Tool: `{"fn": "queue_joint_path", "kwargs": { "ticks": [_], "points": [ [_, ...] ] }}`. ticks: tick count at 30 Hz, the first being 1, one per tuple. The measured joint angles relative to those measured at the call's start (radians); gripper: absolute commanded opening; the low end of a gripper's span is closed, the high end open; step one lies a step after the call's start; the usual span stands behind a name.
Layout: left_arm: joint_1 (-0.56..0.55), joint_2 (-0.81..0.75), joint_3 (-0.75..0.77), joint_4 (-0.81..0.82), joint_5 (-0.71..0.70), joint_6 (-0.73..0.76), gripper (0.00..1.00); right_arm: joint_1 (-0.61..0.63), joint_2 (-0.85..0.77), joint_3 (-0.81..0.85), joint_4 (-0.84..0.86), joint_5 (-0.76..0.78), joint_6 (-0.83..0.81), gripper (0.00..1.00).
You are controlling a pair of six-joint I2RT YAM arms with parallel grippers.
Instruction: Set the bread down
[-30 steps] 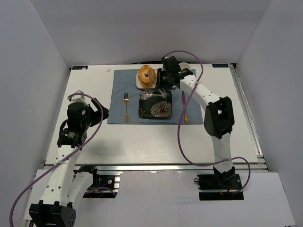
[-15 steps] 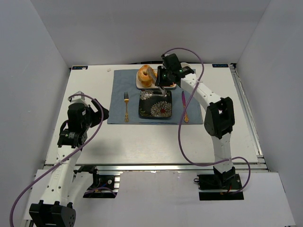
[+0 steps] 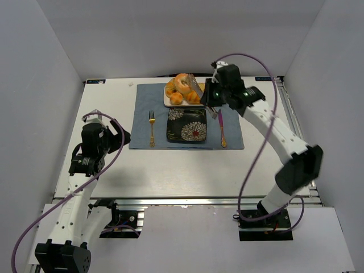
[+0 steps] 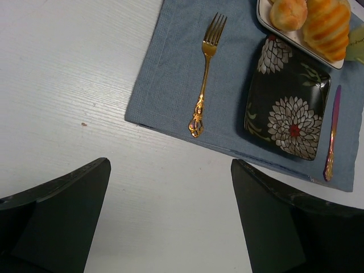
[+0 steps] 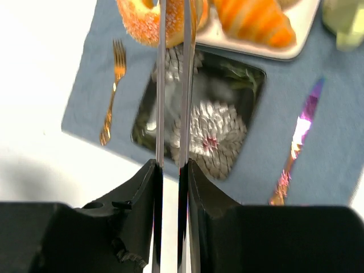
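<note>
Left gripper point(image 4: 170, 170) sits nearest, over bare table point(image 4: 68, 68), fingers wide with nothing in them, so it's out of this one. Right gripper point(image 5: 172, 165) is clamped tight on a pair of tongs point(image 5: 161, 85), and the blades run straight out over the black plate point(image 5: 239, 96). The bread point(image 5: 142, 23) is pinched at the very tips, dead ahead of the gripper, up around the plate's far edge by the white tray point(image 5: 301, 28). Looks to me like the plate sits back along the tongs, so pull back a bit and go down.
</note>
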Motion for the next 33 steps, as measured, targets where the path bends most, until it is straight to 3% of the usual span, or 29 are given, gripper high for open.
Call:
{"fn": "queue_joint_path", "kwargs": {
  "ticks": [5,12,27,29,30,33],
  "points": [
    [0.000,-0.003,0.012,-0.011,-0.013,-0.001,0.98,0.006,-0.241,-0.297,0.008,0.013,-0.042,0.04],
    [-0.001,-0.042,0.007,-0.013,-0.013,-0.027,0.98,0.008,-0.281,-0.533,0.014,0.025,-0.067,0.04],
    [-0.001,-0.080,-0.004,-0.022,-0.013,-0.053,0.98,0.019,-0.178,-0.566,0.123,0.028,-0.071,0.09],
    [-0.001,-0.081,-0.006,-0.024,-0.012,-0.054,0.98,0.020,-0.169,-0.566,0.131,0.027,-0.071,0.13],
    [-0.002,-0.081,-0.006,-0.025,-0.012,-0.054,0.98,0.021,-0.166,-0.566,0.134,0.028,-0.071,0.22],
    [-0.002,-0.081,-0.006,-0.032,-0.013,-0.054,0.98,0.024,-0.158,-0.566,0.138,0.027,-0.071,0.33]
  ]
}}
